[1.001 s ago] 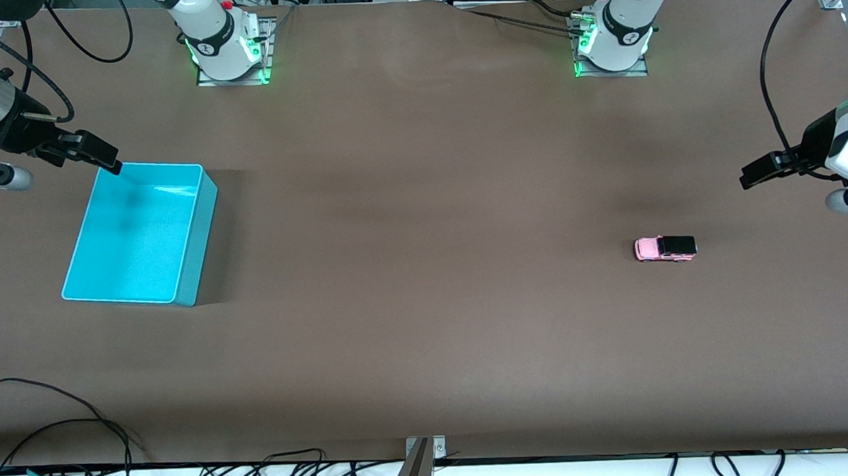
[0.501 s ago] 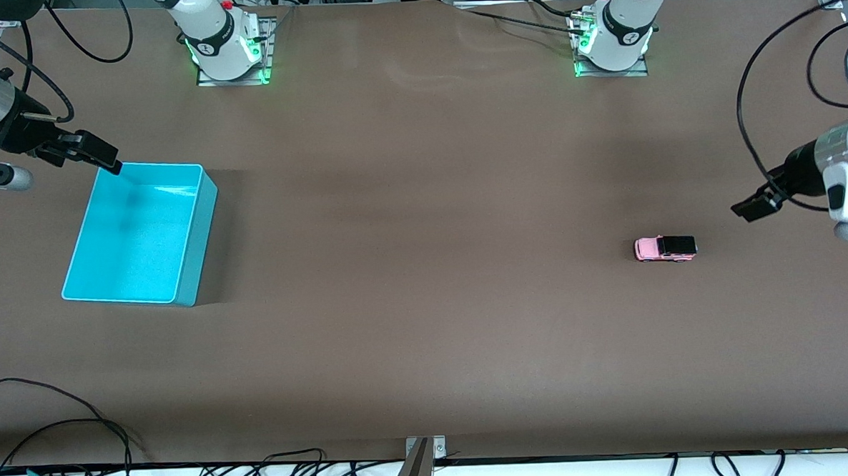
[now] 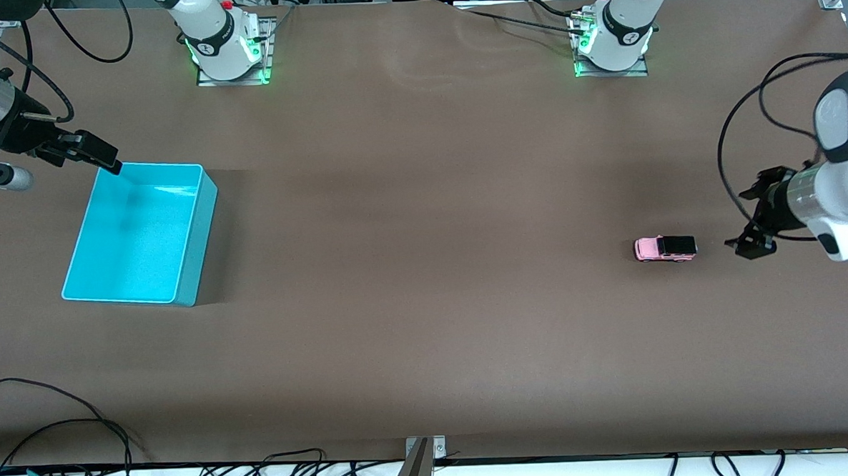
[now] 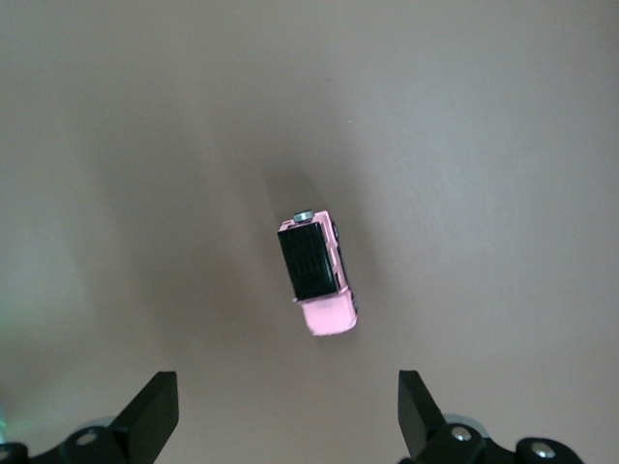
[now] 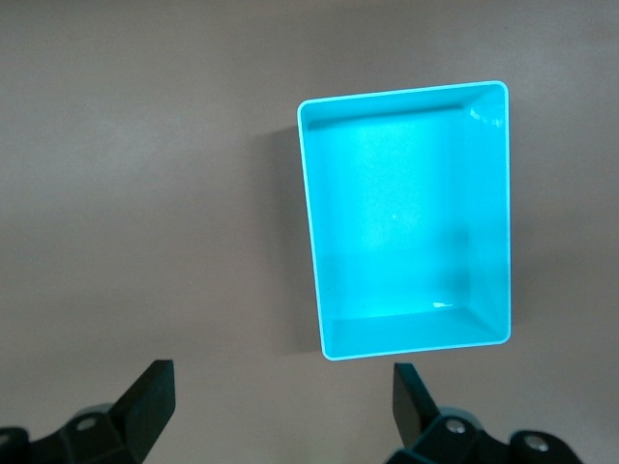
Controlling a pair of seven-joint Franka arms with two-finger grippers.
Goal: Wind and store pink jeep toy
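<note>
where cables trail, brown table (image 3: pixel 428 324)

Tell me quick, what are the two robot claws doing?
Left gripper: open, holding nothing, beside the pink jeep toy.
Right gripper: open, holding nothing, by the cyan bin.

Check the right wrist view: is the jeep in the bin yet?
No, the bin holds nothing, and the jeep sits on the table toward the left arm's end, beside the open left gripper.
</note>
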